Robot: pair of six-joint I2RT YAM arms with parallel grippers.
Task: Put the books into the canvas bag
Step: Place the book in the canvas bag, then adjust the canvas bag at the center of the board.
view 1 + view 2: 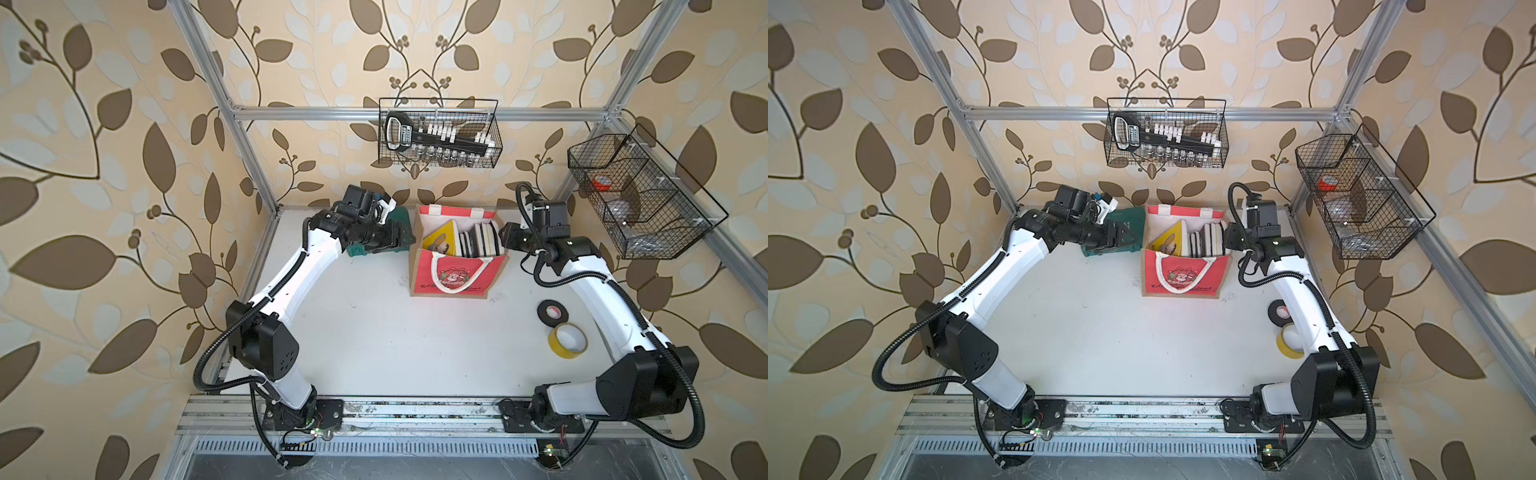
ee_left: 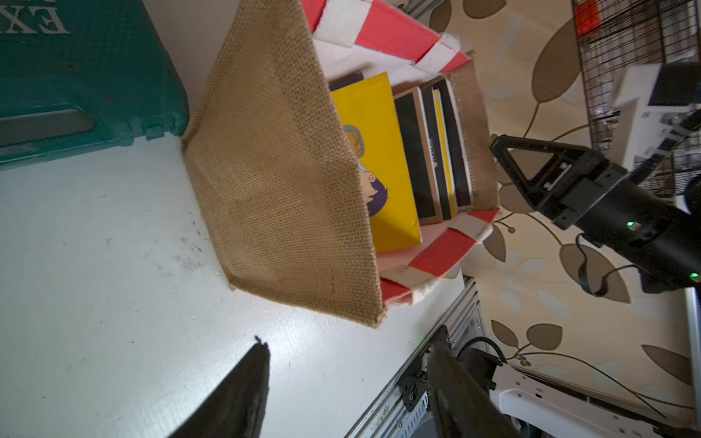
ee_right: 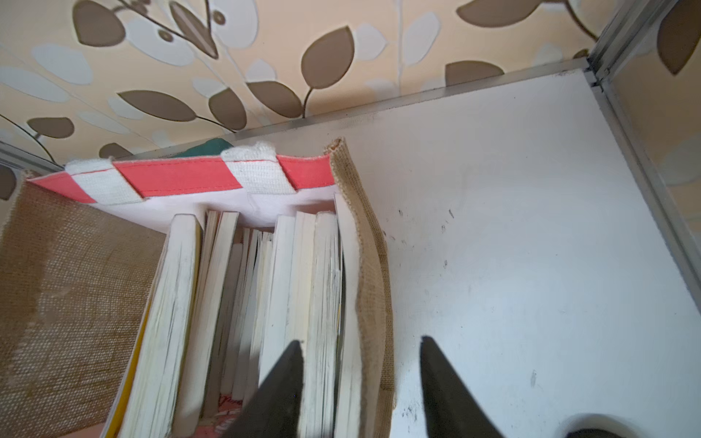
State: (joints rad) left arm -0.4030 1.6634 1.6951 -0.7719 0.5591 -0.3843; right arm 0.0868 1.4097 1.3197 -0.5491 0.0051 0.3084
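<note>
Left gripper (image 2: 351, 333) hangs empty, jaws apart. The right gripper (image 3: 361, 339), half-open and empty, straddles a wall of the boxy tan jute bag (image 3: 375, 295) beside thin paperbacks (image 3: 299, 265). I'd pinch fabric only, not pages.

Green case (image 2: 76, 83), black tape (image 1: 552, 311), yellow tape (image 1: 567, 340) on table (image 1: 374, 332).

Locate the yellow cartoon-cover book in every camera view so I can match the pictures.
Top view: yellow book leans inside the canvas bag, at its left end.
Top view: same spot, left of the dark books.
Left wrist: cover facing the camera, just behind the jute side panel.
Right wrist: edge-on, pages showing, the leaning book ending the row.
Shared landmark: the bag's red rim with white handle tabs.
</note>
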